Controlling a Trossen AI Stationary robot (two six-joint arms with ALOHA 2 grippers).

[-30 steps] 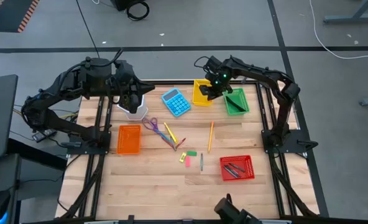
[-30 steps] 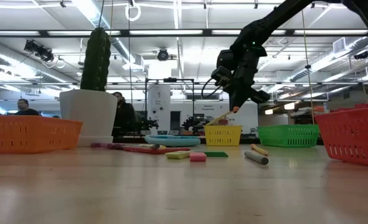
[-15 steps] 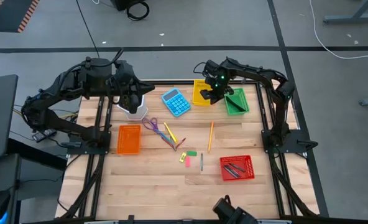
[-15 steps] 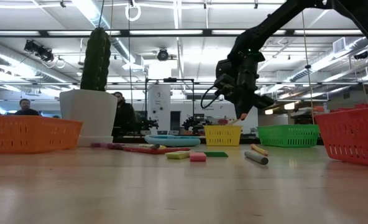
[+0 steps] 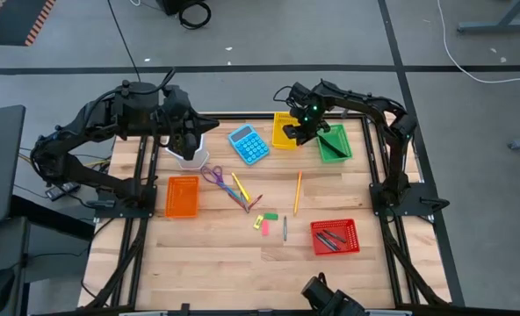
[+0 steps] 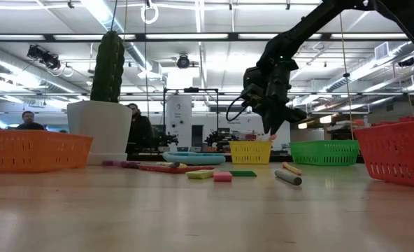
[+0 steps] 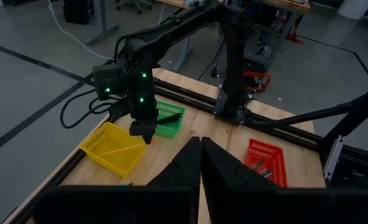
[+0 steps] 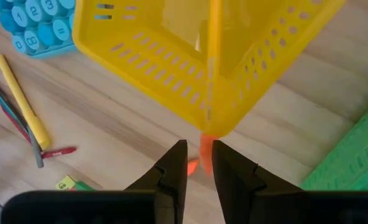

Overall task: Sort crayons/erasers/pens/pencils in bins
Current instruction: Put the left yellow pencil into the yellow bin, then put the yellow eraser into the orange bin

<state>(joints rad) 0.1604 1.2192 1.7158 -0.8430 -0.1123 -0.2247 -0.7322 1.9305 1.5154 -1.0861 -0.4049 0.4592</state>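
The sorting is well begun but far from finished, judging by how things lie. The right gripper [image 5: 301,130] hangs over the near edge of the yellow bin [image 5: 285,132] at the far side of the surface [image 5: 216,254], and its wrist view shows an orange pencil [image 8: 212,74] leaning against that bin's wall, its lower end between the fingers [image 8: 173,163], which stand slightly apart and do not visibly pinch it; this looks like the moment of letting it go, though whether the pencil is fully free I cannot tell. The red bin [image 5: 335,236] near the front already holds a few dark pens [image 5: 332,239]. The green bin [image 5: 335,143] shows a dark shape that may be only shadow, and the orange bin [image 5: 182,196] looks unfilled. Still loose on the surface are another orange pencil [image 5: 297,192], a dark pen [image 5: 285,229], the pink and green erasers [image 5: 265,219], and a cluster of yellow and coloured sticks [image 5: 241,190] beside the purple scissors [image 5: 213,175]. The left gripper [image 5: 188,140] waits with its fingers pressed together above the white pot [image 5: 190,155].
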